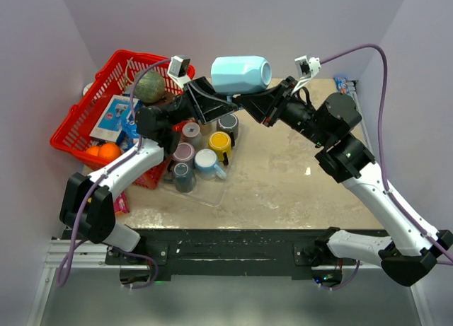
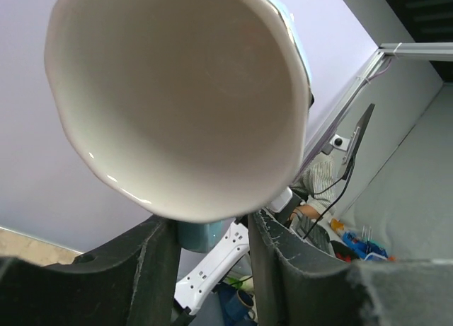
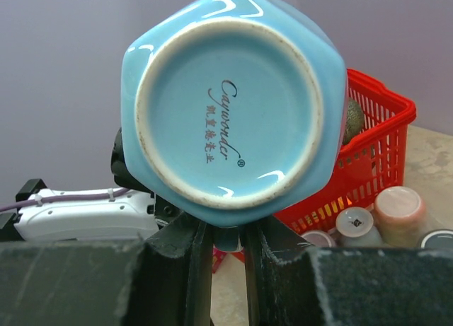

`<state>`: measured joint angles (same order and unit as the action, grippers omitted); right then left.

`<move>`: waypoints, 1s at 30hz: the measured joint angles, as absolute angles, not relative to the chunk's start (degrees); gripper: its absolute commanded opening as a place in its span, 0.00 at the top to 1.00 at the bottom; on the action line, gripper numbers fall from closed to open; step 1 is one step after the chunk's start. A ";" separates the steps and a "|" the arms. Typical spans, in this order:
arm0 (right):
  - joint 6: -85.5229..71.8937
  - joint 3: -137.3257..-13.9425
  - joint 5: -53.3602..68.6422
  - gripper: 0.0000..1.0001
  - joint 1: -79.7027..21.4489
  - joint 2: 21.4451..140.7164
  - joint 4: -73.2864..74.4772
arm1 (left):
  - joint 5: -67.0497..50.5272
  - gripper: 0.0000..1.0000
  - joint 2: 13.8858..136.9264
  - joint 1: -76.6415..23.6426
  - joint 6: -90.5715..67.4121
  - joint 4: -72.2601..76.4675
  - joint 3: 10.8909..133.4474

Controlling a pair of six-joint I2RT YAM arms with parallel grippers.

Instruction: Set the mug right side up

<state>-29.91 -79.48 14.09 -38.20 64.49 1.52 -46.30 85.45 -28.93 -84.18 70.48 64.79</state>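
Observation:
A light blue faceted mug hangs on its side in the air above the back of the table, between both grippers. My right gripper is shut on the mug's handle from below. The right wrist view faces the mug's base with its printed mark. My left gripper is under the other end. In the left wrist view the white inside of the mug fills the upper left of the frame. The left gripper is closing, with the handle by one finger and a gap to the other.
A red basket with a green round fruit, oranges and packets stands at the back left. A clear tray with several mugs, one of them yellow, lies under the left arm. Bare tabletop lies to the right.

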 measured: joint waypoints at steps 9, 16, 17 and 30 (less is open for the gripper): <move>-32.21 -77.25 15.77 1.00 -38.13 64.42 -2.52 | -44.93 0.78 86.17 -28.91 -85.06 71.20 64.79; -32.62 -76.42 16.03 1.00 -37.91 64.23 -3.86 | -44.16 1.00 86.50 -28.91 -86.02 71.20 64.77; -32.62 -76.38 15.97 0.88 -37.87 64.23 -3.79 | -44.14 1.00 86.52 -28.91 -85.97 71.07 64.77; -32.49 -74.78 2.87 0.16 -37.91 64.12 5.96 | -41.47 1.00 84.60 -29.34 -69.32 46.94 65.21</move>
